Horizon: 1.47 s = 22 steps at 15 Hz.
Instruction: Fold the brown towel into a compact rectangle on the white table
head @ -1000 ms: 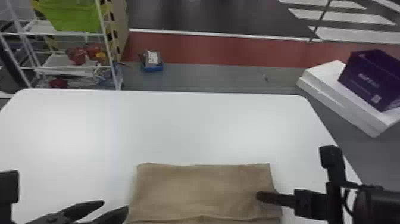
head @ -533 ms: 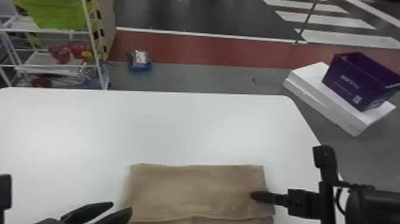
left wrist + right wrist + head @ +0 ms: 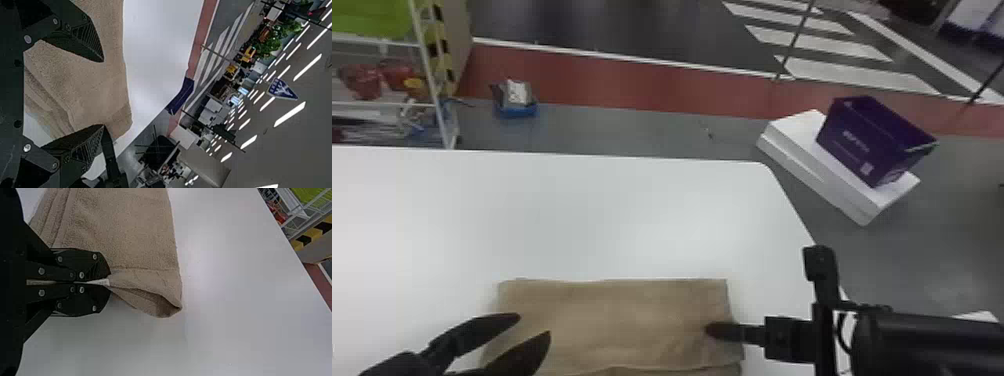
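Left gripper [image 3: 534,326] now, fingers spread wide over the towel's left end, and whether they touch it is hard to tell! Over at the right end, the right gripper [image 3: 710,330] is pinched tight on the cloth, the corner puckering into a little open fold beside the fingertips. Between them lies the towel [image 3: 617,320], a broad folded strip flat on the near part of the table [image 3: 632,215], layers stacked along its near side. Past the right-hand edge, a purple bin [image 3: 867,140] sits on white slabs [image 3: 837,180]; farther off, painted white stripes [image 3: 857,75] cross the dark floor
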### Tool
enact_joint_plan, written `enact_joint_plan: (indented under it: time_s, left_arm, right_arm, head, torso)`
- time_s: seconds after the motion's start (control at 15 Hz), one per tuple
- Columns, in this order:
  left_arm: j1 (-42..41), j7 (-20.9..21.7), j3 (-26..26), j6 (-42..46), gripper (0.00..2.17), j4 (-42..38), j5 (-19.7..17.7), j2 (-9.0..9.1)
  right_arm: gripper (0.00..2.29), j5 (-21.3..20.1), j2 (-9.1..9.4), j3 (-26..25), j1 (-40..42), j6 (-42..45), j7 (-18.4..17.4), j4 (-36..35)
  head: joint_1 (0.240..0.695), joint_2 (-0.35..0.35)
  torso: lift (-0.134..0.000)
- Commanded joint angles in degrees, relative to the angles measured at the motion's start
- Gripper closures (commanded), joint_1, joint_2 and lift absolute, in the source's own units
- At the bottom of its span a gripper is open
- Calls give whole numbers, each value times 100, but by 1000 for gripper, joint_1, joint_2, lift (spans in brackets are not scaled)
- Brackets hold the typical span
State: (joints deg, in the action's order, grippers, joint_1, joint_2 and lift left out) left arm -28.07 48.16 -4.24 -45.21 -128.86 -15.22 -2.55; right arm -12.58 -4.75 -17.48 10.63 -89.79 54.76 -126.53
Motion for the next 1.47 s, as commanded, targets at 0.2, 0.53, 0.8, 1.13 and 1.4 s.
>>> enact_joint_plan:
  time_s: [0.2,0.53,0.8,1.13,1.4]
  left_arm:
    - [162,1,99,-257,1308,291,230,-79]
    - [241,-69,170,-292,1504,563,582,-123]
    - [276,-210,310,-134,1504,853,880,-132]
    - [355,-351,530,7,1504,1108,1056,-132]
    - [355,-403,706,7,1504,1187,1091,-132]
  right_arm:
    - [1649,27,0,-1,-35,-29,0,-3]
    - [1646,186,-35,-71,-70,-29,114,-266]
    - [1646,432,-88,-71,-70,-29,132,-574]
    - [1649,880,-44,-124,27,-29,149,-1154]
    - [1649,1196,114,-106,-87,-29,123,-1365]
  head:
    - [695,-310]
    - [695,-297]
    - [695,-278]
    - [695,-255]
    - [695,-241]
  torso:
    - [-123]
    - [-123]
    - [-123]
    - [-123]
    - [-123]
